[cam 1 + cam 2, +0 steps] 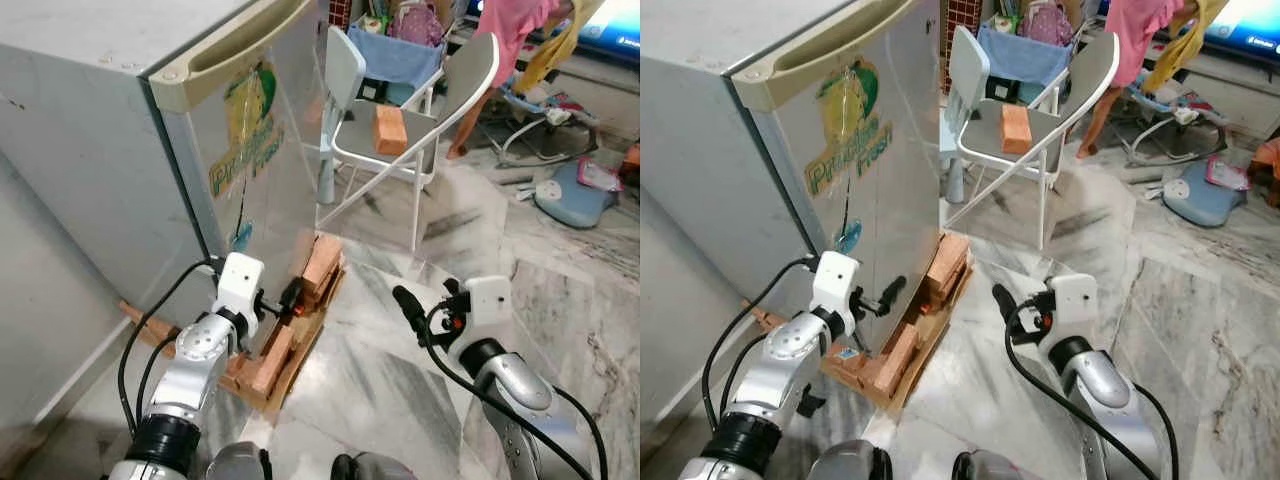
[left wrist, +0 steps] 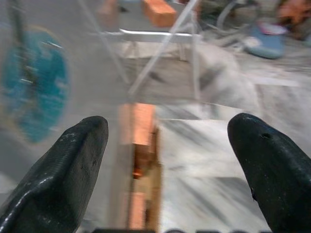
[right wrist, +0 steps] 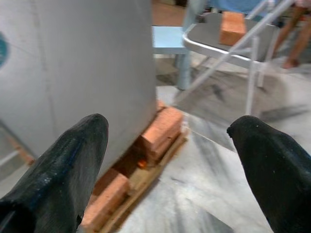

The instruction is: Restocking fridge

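Grey fridge (image 1: 110,150) stands shut, raised on bricks (image 1: 320,265) and a wooden pallet (image 1: 290,365) on the marble floor (image 1: 380,340). Left pincer (image 1: 285,300) sits low against the door's lower corner, fingers (image 2: 63,170) spread wide, gripping nothing. Right pincer (image 1: 410,305) hovers over the floor just right of the pallet, fingers (image 3: 272,170) also wide apart, empty. Behind, a folding chair (image 1: 400,130) carries a brick (image 1: 389,129) on its seat. A person's leg (image 1: 470,120) shows beyond the chair, among clutter.
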You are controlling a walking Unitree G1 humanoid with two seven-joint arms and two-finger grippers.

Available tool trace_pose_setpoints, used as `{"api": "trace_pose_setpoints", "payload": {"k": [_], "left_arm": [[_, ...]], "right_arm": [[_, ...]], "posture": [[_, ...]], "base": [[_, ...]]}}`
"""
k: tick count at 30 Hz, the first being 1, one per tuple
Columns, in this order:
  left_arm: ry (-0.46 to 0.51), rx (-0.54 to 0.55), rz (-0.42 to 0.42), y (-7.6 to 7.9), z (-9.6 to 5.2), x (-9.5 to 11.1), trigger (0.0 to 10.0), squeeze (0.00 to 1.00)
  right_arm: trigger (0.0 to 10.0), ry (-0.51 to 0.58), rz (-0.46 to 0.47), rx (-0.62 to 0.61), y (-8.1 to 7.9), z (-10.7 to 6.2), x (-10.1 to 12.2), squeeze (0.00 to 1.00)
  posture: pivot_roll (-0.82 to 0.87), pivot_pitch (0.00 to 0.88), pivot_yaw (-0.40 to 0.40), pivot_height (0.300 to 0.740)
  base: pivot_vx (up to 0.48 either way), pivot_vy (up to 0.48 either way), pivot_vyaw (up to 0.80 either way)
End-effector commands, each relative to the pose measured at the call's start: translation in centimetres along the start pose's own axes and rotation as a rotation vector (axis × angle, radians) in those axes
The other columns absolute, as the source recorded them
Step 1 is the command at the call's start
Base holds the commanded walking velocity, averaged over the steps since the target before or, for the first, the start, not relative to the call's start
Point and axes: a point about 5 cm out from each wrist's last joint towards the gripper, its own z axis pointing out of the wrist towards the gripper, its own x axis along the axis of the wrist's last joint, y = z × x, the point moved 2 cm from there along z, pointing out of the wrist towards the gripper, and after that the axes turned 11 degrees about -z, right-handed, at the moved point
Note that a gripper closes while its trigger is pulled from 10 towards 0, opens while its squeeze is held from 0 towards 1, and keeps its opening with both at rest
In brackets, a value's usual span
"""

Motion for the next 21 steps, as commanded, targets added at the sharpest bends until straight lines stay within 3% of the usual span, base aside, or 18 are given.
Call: {"api": "trace_pose_setpoints", "payload": {"k": [1,5,6,7,8,13,16,17,21], "left_arm": [[0.055,0.073,0.016,-1.3,-0.3,0.9,10.0,0.00],[0.082,0.168,-0.029,-3.8,-2.0,0.8,10.0,0.00],[0.082,0.168,-0.029,-3.8,-2.0,0.8,10.0,0.00],[0.063,0.180,-0.061,-4.4,-3.6,0.0,10.0,0.00],[0.049,0.177,-0.062,-4.4,-4.4,-0.3,10.0,0.00],[0.028,0.208,-0.049,-5.2,-6.3,-1.3,10.0,0.00],[0.040,0.268,-0.018,-6.4,-6.6,-1.2,10.0,0.00],[0.066,0.325,0.000,-7.6,-6.4,-0.6,10.0,0.00],[0.110,0.349,0.023,-8.4,-5.1,1.0,10.0,0.00]], "right_arm": [[10.0,-0.018,-0.007,-0.030,0.5,-0.2,-0.5,0.00],[10.0,-0.024,-0.010,-0.042,0.5,-0.1,-0.8,0.00],[10.0,-0.024,-0.010,-0.042,0.5,-0.1,-0.8,0.00],[10.0,-0.033,-0.011,-0.040,0.4,-0.1,-1.1,0.00],[10.0,-0.038,-0.013,-0.042,0.4,0.0,-1.2,0.00],[10.0,-0.061,-0.024,-0.034,0.4,0.2,-1.6,0.00],[10.0,-0.064,-0.030,-0.027,0.4,0.4,-1.6,0.00],[10.0,-0.063,-0.034,-0.030,0.4,0.6,-1.5,0.00],[10.0,-0.048,-0.038,-0.045,0.6,1.0,-1.1,0.00]], "posture": [[0.05,0.025,-0.013,0.740],[0.05,0.025,-0.013,0.740],[0.05,0.025,-0.013,0.740],[0.07,0.033,-0.012,0.740],[0.07,0.034,-0.014,0.740],[0.09,0.040,-0.023,0.740],[0.10,0.043,-0.027,0.740],[0.10,0.044,-0.029,0.740],[0.10,0.048,-0.037,0.740]], "base": [[0.000,0.000,0.00],[0.000,0.000,0.00],[0.000,0.000,0.00],[0.000,0.000,0.00],[0.000,0.000,0.00],[0.000,0.000,0.00],[0.000,0.000,0.00],[0.000,0.000,0.00],[0.000,0.000,0.00]]}}
